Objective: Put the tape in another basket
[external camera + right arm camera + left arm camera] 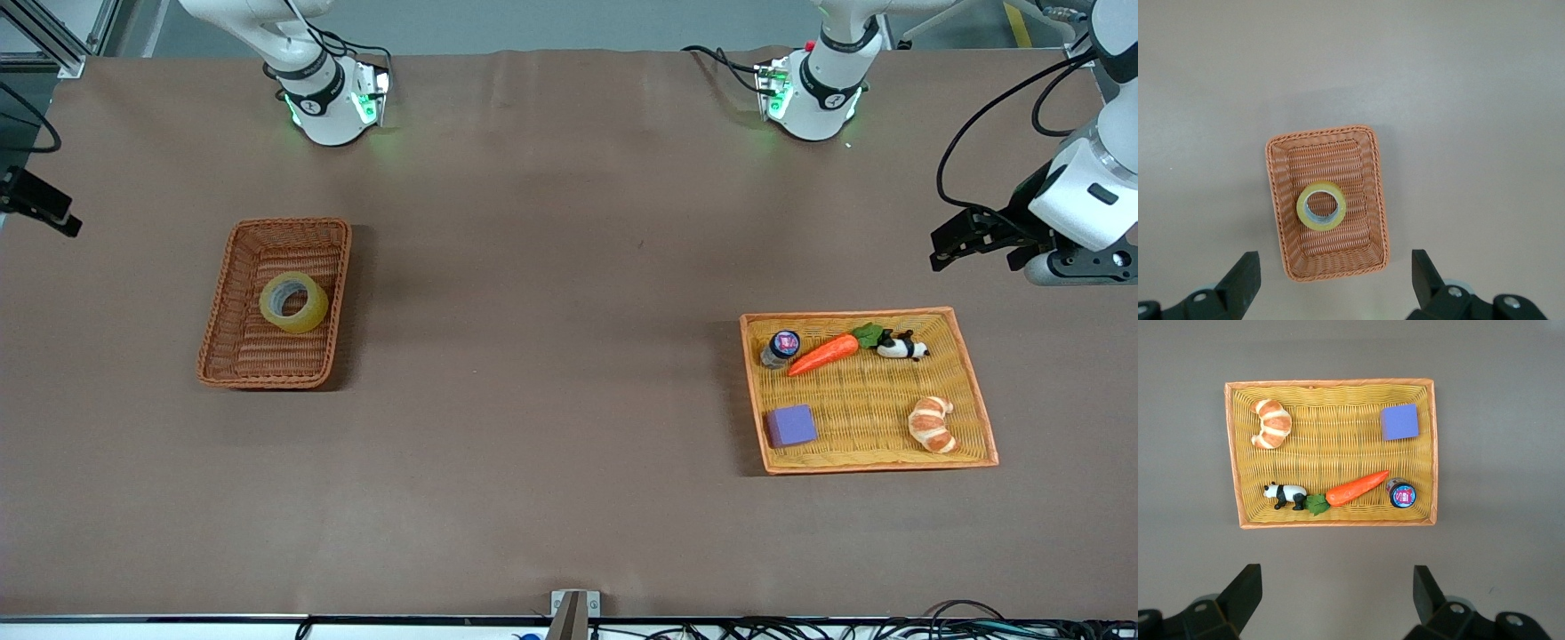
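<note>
The tape (294, 302), a yellowish translucent roll with a grey core, lies flat in the reddish-brown wicker basket (267, 360) toward the right arm's end of the table. In the right wrist view the tape (1321, 205) sits near the middle of the basket (1331, 250). My right gripper (1335, 261) hangs open high over the bare table beside one short end of the basket, nothing between its fingers; its fingers show at the left edge of the front view. My left gripper (942, 249) is open and empty, raised over the table at the left arm's end, beside the yellow tray.
A flat yellow woven tray (871, 400) with an orange rim holds a croissant (932, 424), a purple block (791, 425), a carrot (822, 354), a panda figure (902, 347) and a small jar (781, 347). The left wrist view looks down on this tray (1331, 447).
</note>
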You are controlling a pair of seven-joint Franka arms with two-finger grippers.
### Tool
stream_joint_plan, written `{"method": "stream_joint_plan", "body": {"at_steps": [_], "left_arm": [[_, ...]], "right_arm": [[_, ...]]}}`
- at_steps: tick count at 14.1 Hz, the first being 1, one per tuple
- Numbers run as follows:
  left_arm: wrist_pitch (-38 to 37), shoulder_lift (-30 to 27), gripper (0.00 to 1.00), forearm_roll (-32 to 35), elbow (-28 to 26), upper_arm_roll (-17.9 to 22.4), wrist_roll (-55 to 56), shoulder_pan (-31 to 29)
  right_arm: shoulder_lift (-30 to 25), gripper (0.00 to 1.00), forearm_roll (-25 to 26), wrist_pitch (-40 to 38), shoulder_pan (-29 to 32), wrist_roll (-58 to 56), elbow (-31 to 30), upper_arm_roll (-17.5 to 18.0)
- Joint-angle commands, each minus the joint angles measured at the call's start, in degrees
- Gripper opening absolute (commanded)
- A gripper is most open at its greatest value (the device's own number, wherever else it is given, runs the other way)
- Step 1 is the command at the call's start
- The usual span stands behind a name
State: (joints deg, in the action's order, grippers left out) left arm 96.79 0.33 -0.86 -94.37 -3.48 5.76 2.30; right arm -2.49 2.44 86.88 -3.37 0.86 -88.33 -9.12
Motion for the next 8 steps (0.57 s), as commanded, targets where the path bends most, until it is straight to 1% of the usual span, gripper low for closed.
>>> {"method": "stream_joint_plan", "body": {"at_steps": [1,4,8], "left_arm": [[-1.26,0.64,1.00,1.29,1.56,-0.48,1.45,0.16],[-1.26,0.64,1.00,1.29,1.56,-0.56,2.24,0.33],[-1.26,0.64,1.00,1.29,1.56,-0.56,2.59,0.60]], "right_arm": [[1.52,1.00,-1.21,-0.92,0.38,0.72,1.67,1.56],[1.61,1.00,-1.13,-0.57,-0.94,0.63,1.41,1.65],[1.87,1.00,-1.04,0.66,-0.85,0.54,1.23,1.57]]}}
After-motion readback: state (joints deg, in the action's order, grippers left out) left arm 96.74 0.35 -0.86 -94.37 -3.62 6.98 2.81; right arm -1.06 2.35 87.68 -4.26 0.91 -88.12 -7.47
